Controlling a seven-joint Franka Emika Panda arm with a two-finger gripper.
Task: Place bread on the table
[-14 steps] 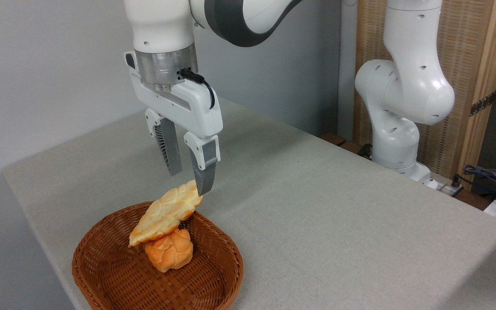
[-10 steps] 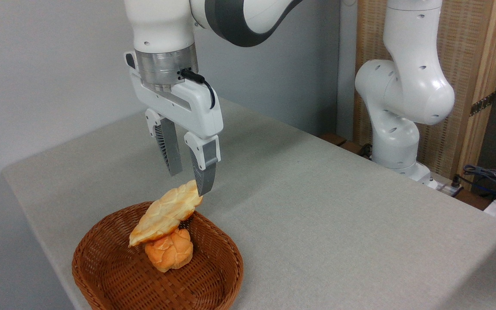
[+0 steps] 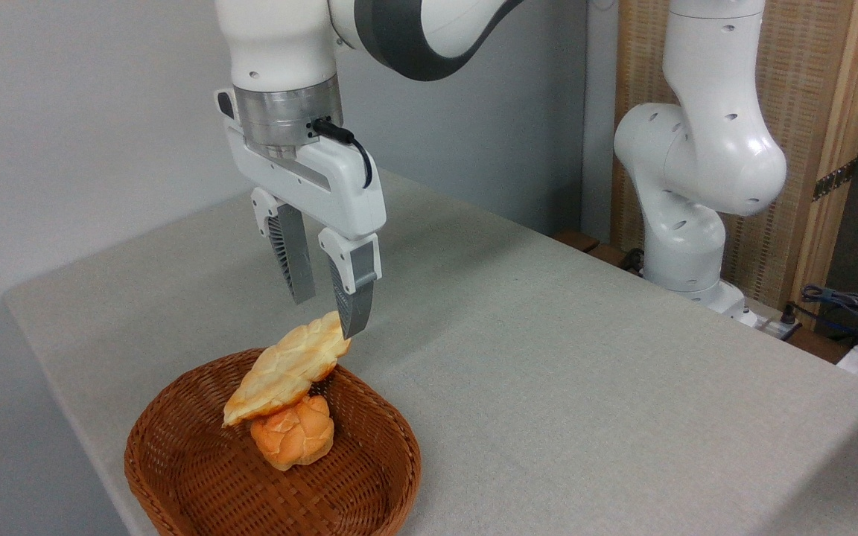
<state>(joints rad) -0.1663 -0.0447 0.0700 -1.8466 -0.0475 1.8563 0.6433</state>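
A: The bread (image 3: 287, 371) lies in the wicker basket (image 3: 198, 476), tilted, with its lower end on the round bun (image 3: 293, 439) and its upper end raised over the back rim. Is there any writing to read?

B: No, I can read no brand or label on any thing in this one view.

A: What else is around?

B: The basket stands near the front left corner of the table (image 3: 548, 372). Behind the table, at the right, is the white base of the arm (image 3: 697, 171), before a wooden panel (image 3: 824, 112). Some cables (image 3: 846, 305) lie at the far right edge. The bun is under the bread and the basket rim is close beside it.

A: And the claw?

B: The gripper (image 3: 328, 316) hangs just above the upper end of the bread, pointing down. Its fingers (image 3: 295, 260) stand fully open, and it holds nothing. The right fingertip seems to touch the tip of the bread, or it is only just before it; I cannot tell which.
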